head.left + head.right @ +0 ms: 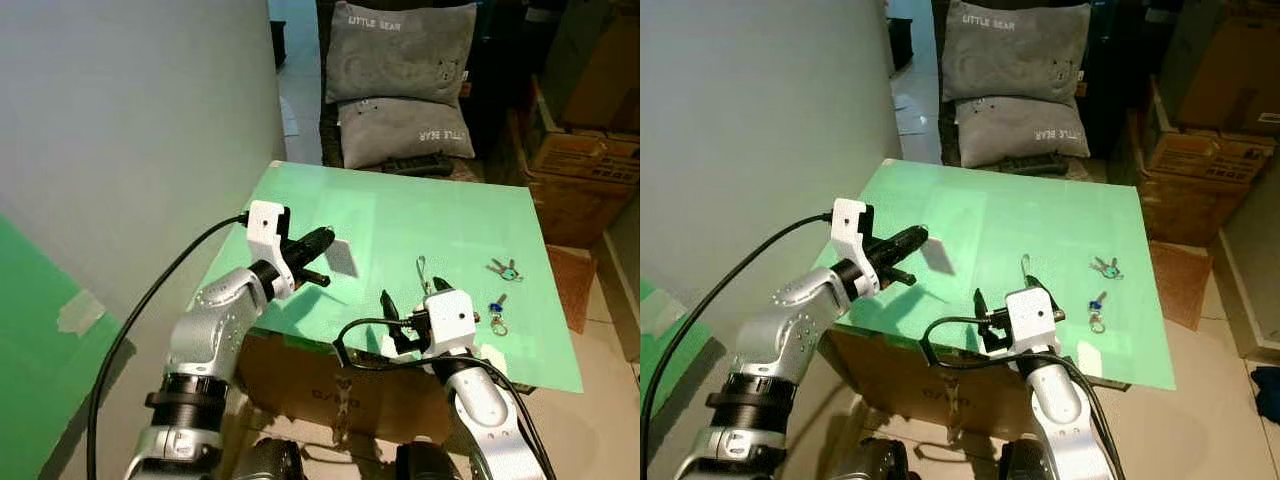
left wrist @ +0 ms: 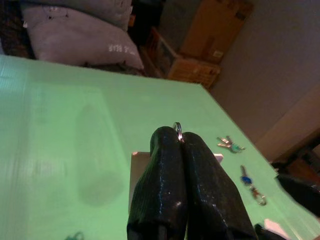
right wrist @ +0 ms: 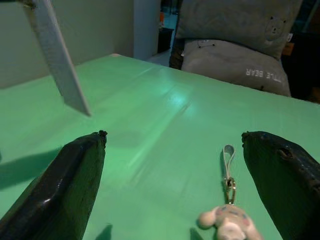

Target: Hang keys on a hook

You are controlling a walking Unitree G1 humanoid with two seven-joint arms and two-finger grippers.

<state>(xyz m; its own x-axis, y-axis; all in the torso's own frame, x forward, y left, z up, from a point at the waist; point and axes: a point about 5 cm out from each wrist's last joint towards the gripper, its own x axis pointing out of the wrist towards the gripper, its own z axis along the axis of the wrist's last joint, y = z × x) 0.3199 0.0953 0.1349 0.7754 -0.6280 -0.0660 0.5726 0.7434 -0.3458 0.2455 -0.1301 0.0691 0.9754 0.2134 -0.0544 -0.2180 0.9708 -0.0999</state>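
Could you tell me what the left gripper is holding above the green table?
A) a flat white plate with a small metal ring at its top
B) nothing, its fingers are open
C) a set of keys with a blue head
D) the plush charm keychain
A: the left gripper is shut, a small metal ring showing at its fingertips, and the flat white plate hangs from them above the green table.

Head views bright and sharp — wrist views dimmer and soft, with pale glare across the green table [image 3: 165, 100].
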